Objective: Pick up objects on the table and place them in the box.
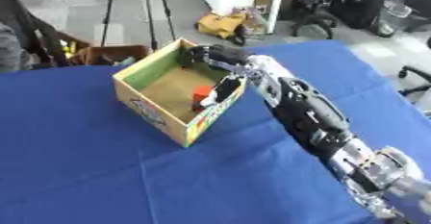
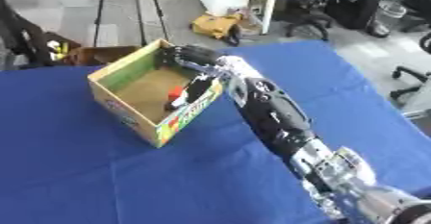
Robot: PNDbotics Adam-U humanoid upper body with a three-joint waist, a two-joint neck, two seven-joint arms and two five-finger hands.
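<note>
The right arm (image 1: 311, 112) comes in from the lower right corner and stretches diagonally up to the box (image 1: 160, 117), an open cardboard carton with printed colours on its outer walls, standing on the blue-covered tabletop (image 1: 84, 170); the right hand (image 1: 221, 57) is over the box's right rim, the wrist and palm above the far corner, spread open, dark fingers (image 1: 225, 87) reaching out along the far wall; a dark part of the hand dips inside the near right wall, touching or just beside a red object (image 1: 202, 94) low in the box, which is not held; part of the object is hidden behind the hand and the box wall, so only a red block-like patch shows, with a darker bit beneath it; the brown floor of the box is otherwise partly hidden by the near walls; the arm's lower end is cut off at the frame edge; the left hand shows in neither view; beyond the tabletop's far edge lie a tripod (image 1: 151, 11), a yellow bag (image 1: 221, 24) on the floor, and office chairs (image 1: 324, 6), all blurred.
</note>
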